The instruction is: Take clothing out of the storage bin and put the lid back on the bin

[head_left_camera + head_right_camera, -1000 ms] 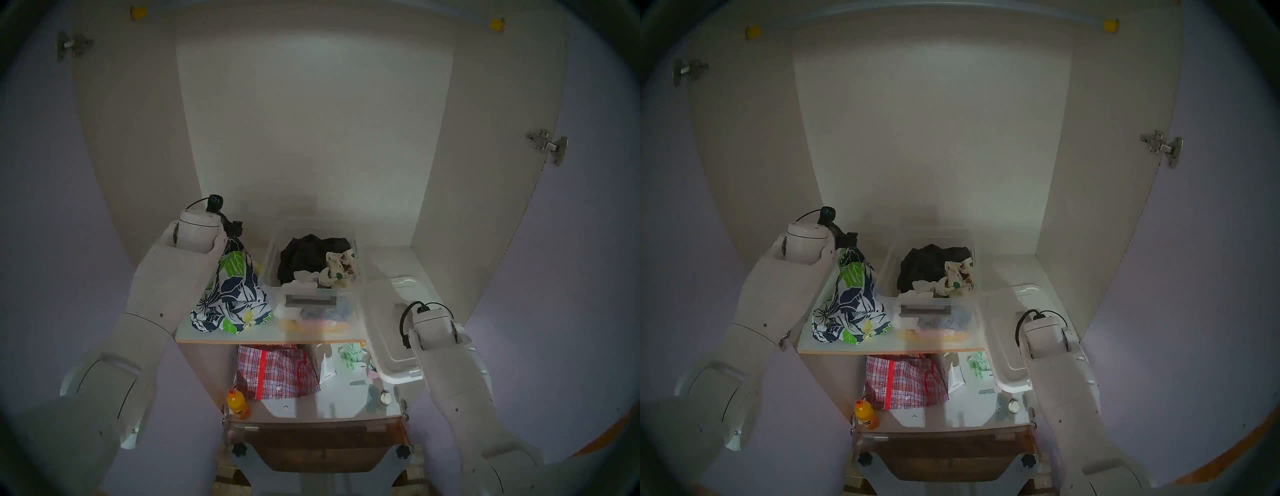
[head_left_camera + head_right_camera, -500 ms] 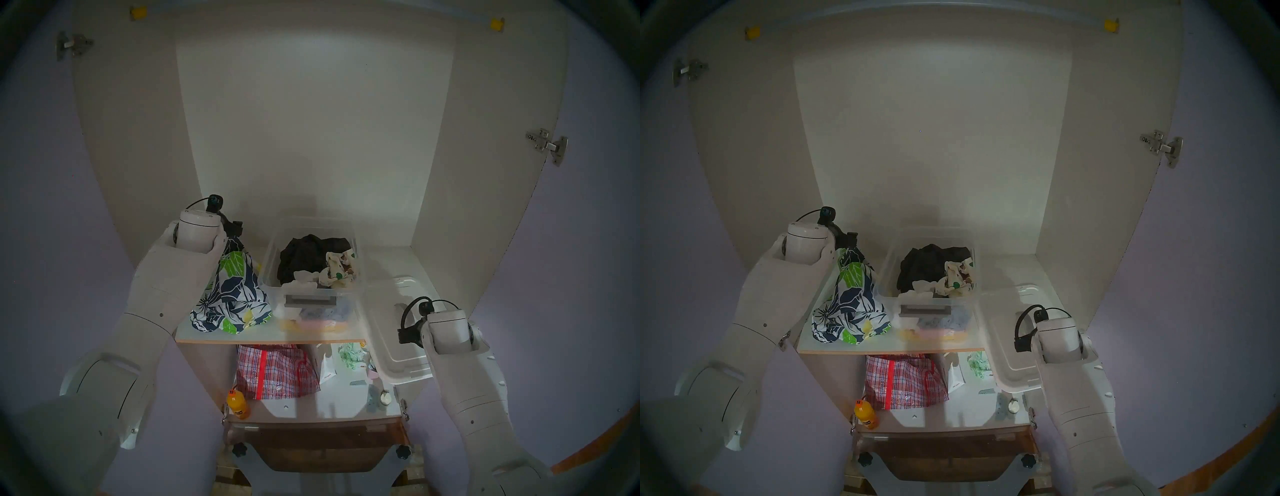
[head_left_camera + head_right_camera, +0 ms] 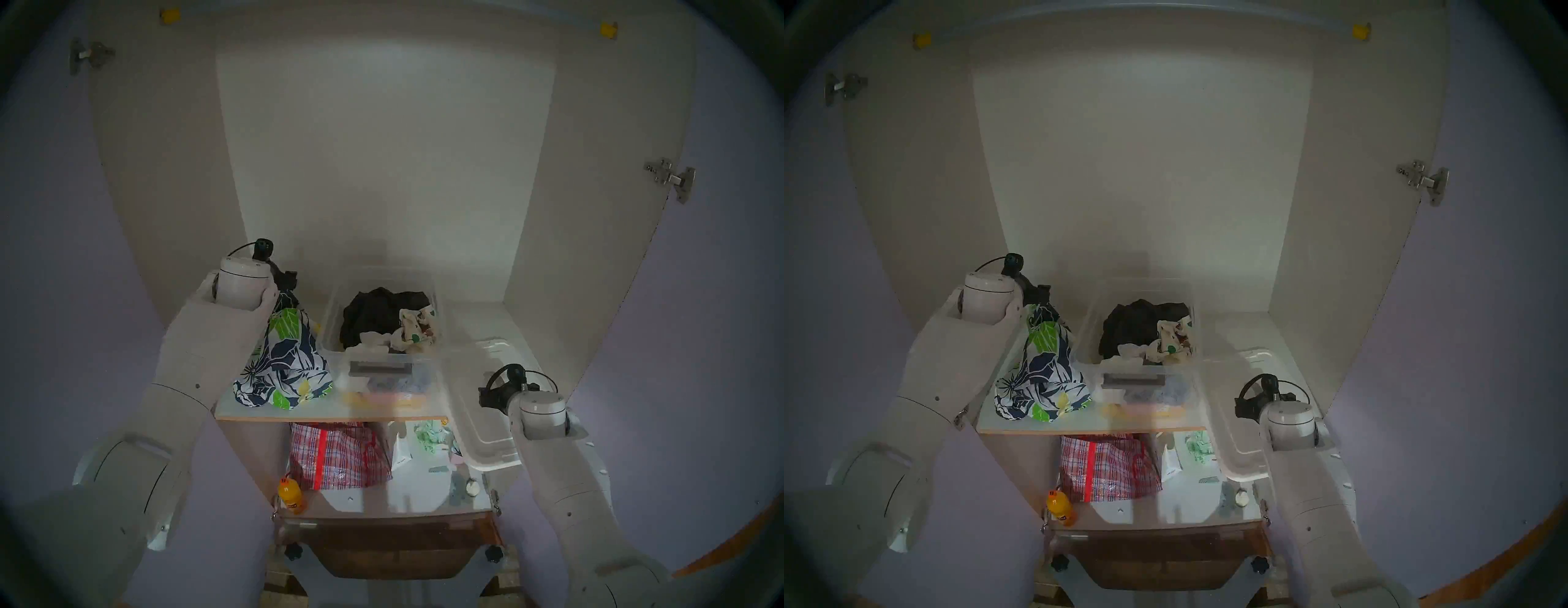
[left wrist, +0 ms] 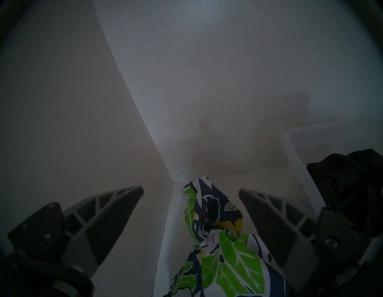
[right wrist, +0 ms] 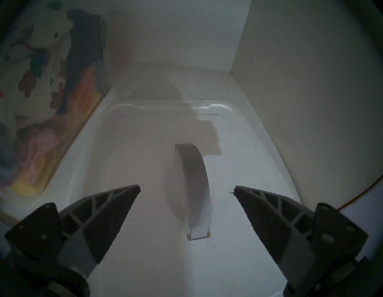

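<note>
Lid (image 5: 145,259) flat on the shelf, right of the bin (image 3: 384,335), under the right gripper (image 5: 186,189), jaws wide, empty. Probably light, stiff, a bit slippery (best taken by the grey handle (image 5: 193,186), across its thin width). Clothing (image 3: 284,365) already out, heaped left of the bin; left gripper (image 4: 190,190) wide too, holding nothing.

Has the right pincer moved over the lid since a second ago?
Yes. The right pincer, open, has swung out from behind its wrist and now points over the lid toward its grey handle; the lid itself lies unmoved.
</note>
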